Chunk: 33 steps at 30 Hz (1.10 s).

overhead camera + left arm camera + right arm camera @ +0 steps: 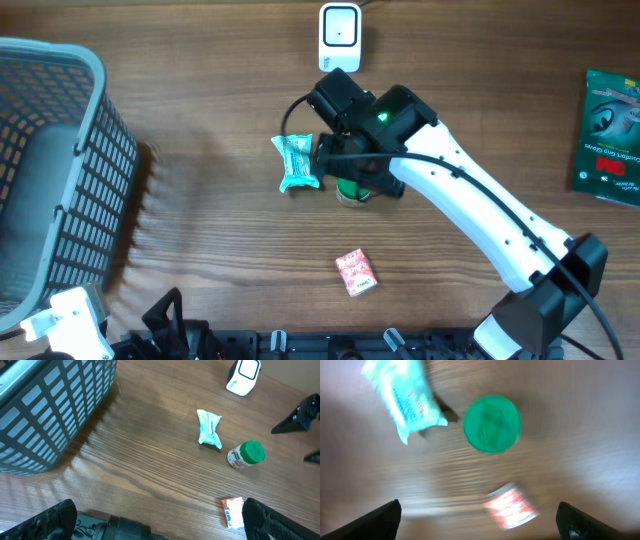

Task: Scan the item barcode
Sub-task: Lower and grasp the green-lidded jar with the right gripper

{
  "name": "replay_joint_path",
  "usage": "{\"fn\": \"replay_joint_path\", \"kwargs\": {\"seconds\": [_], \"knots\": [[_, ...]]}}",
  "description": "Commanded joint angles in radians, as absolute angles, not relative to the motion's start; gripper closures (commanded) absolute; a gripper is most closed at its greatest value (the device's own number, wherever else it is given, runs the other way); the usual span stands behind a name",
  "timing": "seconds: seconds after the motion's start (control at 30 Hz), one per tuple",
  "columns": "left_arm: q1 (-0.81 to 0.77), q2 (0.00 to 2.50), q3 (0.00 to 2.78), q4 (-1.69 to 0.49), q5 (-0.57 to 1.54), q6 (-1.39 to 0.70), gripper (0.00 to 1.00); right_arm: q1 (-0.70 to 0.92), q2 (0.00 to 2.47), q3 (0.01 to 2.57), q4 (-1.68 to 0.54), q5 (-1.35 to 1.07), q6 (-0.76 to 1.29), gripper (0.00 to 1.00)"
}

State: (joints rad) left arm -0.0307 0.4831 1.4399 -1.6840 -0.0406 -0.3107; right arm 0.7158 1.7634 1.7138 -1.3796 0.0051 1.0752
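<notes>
Green-lidded jar is standing lid-up right under the right gripper, which is hovering w/ jaws wide apart and empty, prob. lining up a top-down grab before carrying it to the scanner beyond.

Green-cap jar upright, untouched; white scanner stands apart.

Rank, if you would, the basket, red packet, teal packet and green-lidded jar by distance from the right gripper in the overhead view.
1. green-lidded jar, partly hidden beneath the right gripper.
2. teal packet, just left.
3. red packet, toward the front edge.
4. basket, far left.
</notes>
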Motion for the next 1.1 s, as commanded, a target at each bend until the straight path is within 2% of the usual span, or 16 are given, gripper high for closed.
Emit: {"fn": "replay_joint_path", "kwargs": {"seconds": [0.0,0.03,0.23,0.37,0.43,0.5,0.57,0.63,0.7,0.73,0.8,0.83,0.93,0.97,1.0,1.07], "knots": [[-0.029,0.477,1.439,-1.684,-0.05,-0.295,0.0,0.713,1.778,1.643,-1.352,-0.041,2.005,0.0],[-0.029,0.477,1.439,-1.684,-0.05,-0.295,0.0,0.712,1.783,1.612,-1.334,-0.038,2.07,0.0],[-0.029,0.477,1.439,-1.684,-0.05,-0.295,0.0,0.685,1.833,1.398,-0.96,-0.054,2.069,0.0],[-0.029,0.477,1.439,-1.684,-0.05,-0.295,0.0,0.664,1.88,1.394,-1.002,-0.038,2.065,0.0],[-0.029,0.477,1.439,-1.684,-0.05,-0.295,0.0,0.653,1.895,1.394,-1.01,-0.01,1.978,0.0],[-0.029,0.477,1.439,-1.684,-0.05,-0.295,0.0,0.653,1.9,1.394,-1.018,0.019,1.83,0.06],[-0.029,0.477,1.439,-1.684,-0.05,-0.295,0.0,0.653,1.901,1.394,-1.047,0.018,1.806,0.2],[-0.029,0.477,1.439,-1.684,-0.05,-0.295,0.0,0.653,1.901,1.394,-1.063,0.018,1.738,0.3],[-0.029,0.477,1.439,-1.684,-0.05,-0.295,0.0,0.653,1.901,1.395,-1.063,0.018,1.55,0.38],[-0.029,0.477,1.439,-1.684,-0.05,-0.295,0.0,0.653,1.901,1.395,-1.061,0.022,1.423,0.38],[-0.029,0.477,1.439,-1.684,-0.05,-0.295,0.0,0.653,1.901,1.395,-1.059,0.041,1.087,0.35],[-0.029,0.477,1.439,-1.684,-0.05,-0.295,0.0,0.653,1.899,1.398,-1.06,0.044,0.813,0.31],[-0.029,0.477,1.439,-1.684,-0.05,-0.295,0.0,0.653,1.897,1.451,-1.134,0.039,0.369,0.31],[-0.029,0.477,1.439,-1.684,-0.05,-0.295,0.0,0.653,1.895,1.488,-1.193,0.041,0.224,0.17],[-0.029,0.477,1.439,-1.684,-0.05,-0.295,0.0,0.653,1.891,1.517,-1.232,0.041,0.163,0.0],[-0.029,0.477,1.439,-1.684,-0.05,-0.295,0.0,0.653,1.88,1.586,-1.296,0.034,0.146,0.0]]}}
